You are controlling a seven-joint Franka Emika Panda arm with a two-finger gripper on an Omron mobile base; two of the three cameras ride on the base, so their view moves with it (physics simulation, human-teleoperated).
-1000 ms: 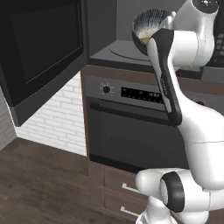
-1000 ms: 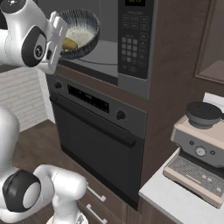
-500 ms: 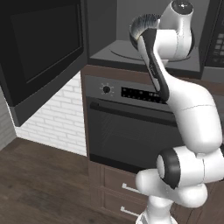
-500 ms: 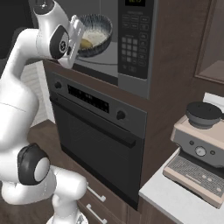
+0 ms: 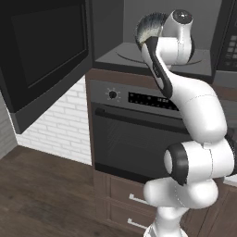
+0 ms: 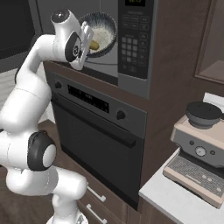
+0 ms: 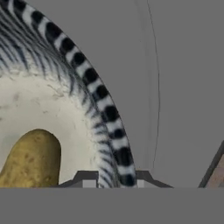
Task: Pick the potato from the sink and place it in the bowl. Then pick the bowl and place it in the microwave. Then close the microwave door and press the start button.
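The potato [image 7: 30, 159] is lying inside the bowl [image 6: 101, 34], against its pale inner wall, and the bowl is sitting tilted within the grey cavity of the microwave [image 6: 131, 48], above the round glass turntable [image 5: 194, 58]. The gripper [image 7: 114, 180] is pinching the bowl's striped rim, one fingertip inside the wall and one outside, so it is closed on the bowl.

The microwave door [image 5: 44, 60] is standing wide open, swung out to the left as a large black panel with a dark window. The keypad strip [image 6: 132, 41] is running down the right side of the cavity. Directly under the microwave, the built-in oven [image 6: 98, 140] is showing its knob, display and horizontal bar handle, with wooden drawers [image 5: 125, 206] beneath it. White brick wall [image 5: 60, 125] is showing left of the oven, over a dark wood floor [image 5: 41, 194]. To the right, an espresso machine [image 6: 199, 151] is sitting on a pale counter [image 6: 175, 201].
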